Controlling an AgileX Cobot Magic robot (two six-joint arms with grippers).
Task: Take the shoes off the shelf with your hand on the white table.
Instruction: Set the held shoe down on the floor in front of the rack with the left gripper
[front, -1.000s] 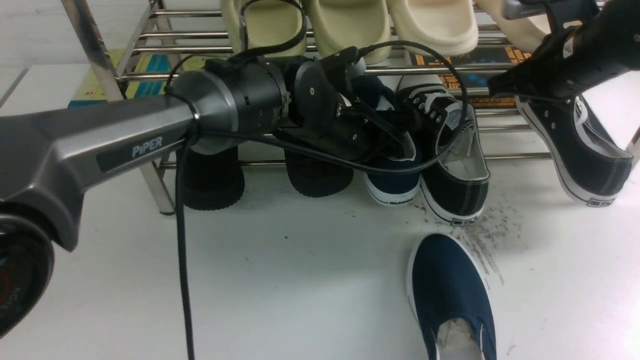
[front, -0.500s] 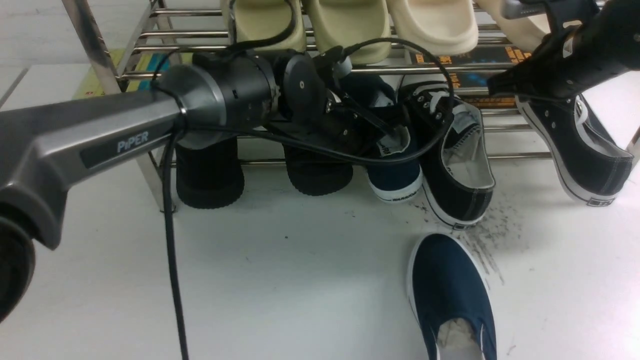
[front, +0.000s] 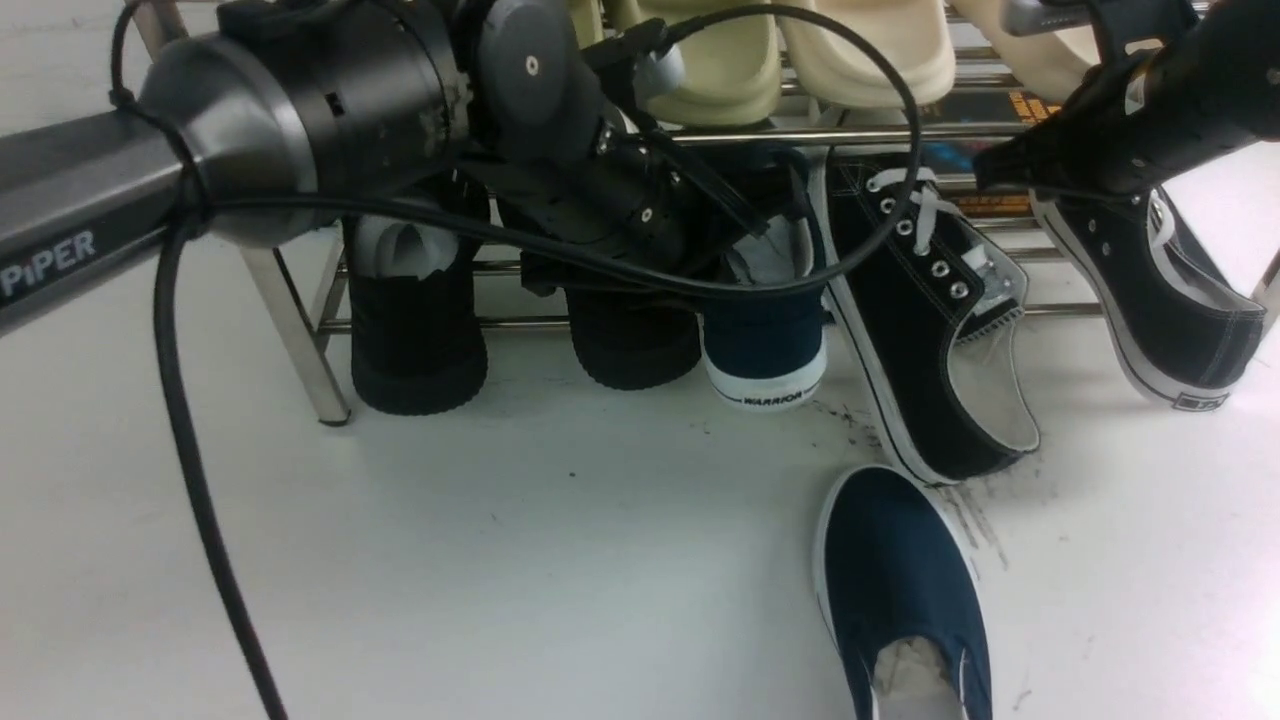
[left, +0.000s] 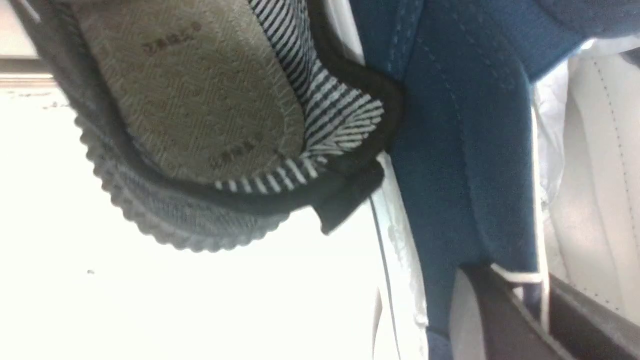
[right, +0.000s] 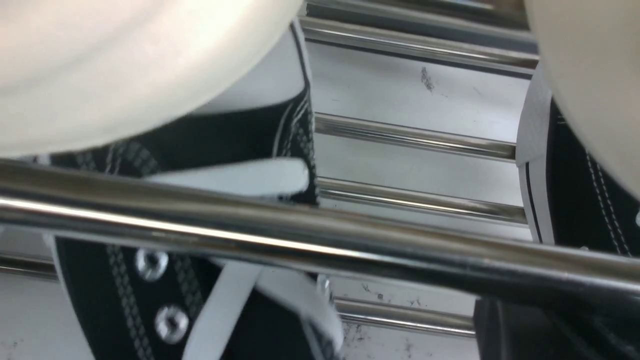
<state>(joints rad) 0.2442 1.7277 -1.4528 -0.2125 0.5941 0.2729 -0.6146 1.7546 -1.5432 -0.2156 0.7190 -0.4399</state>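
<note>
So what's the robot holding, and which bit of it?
The left gripper pinches the navy slip-on by the fabric rim of its opening.

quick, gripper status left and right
left gripper: closed on the navy shoe
right gripper: closed, nothing seen in it

Even, fairly bright light filled the front view, with soft shadows under the black knit shoes (front: 420, 340) on the matte white desk (front: 560, 560) and streaks of glare along the shiny steel rod shelf (front: 288, 330). The left wrist view burned the desk out to blank white. The right wrist view was mostly sharp, its cream foam slipper (right: 125, 65) featureless.
</note>
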